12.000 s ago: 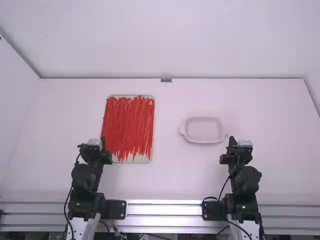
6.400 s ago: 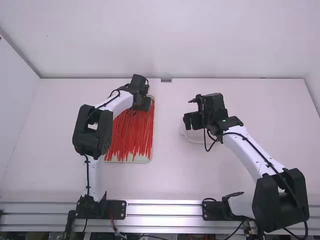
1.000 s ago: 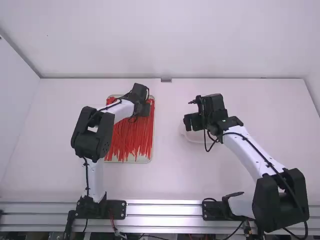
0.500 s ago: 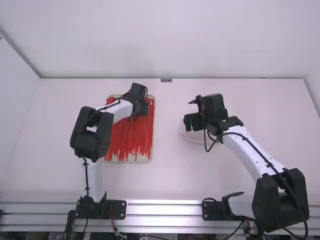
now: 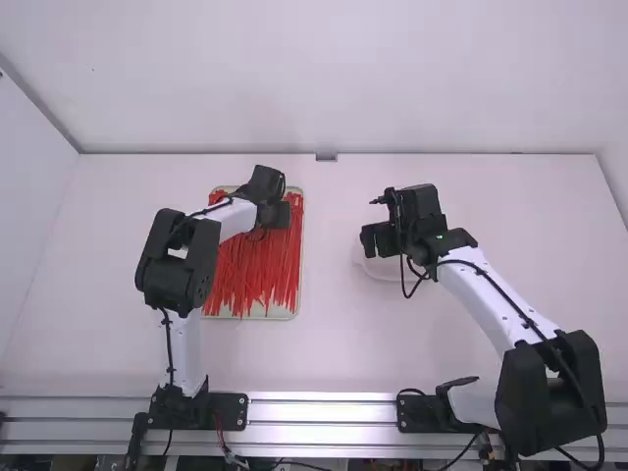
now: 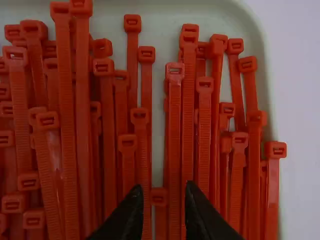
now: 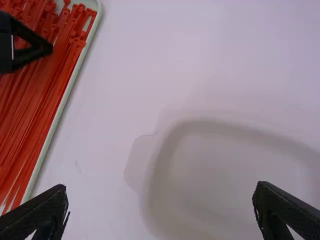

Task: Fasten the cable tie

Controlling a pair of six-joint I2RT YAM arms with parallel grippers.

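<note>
Early stage, no tie picked yet: left gripper [image 6: 162, 189] partly open, empty, over ties [image 6: 100, 125] in tray [image 6: 160, 15]; right gripper [image 7: 159, 191] wide open, empty, above dish [image 7: 210, 165]. Grasp & looping left to do.

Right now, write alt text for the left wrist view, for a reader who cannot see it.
Dozens of red cable ties lie packed side by side in a pale tray, square heads staggered. The left tool, its two black fingers open, hovers over them, and white table borders the tray.
</note>
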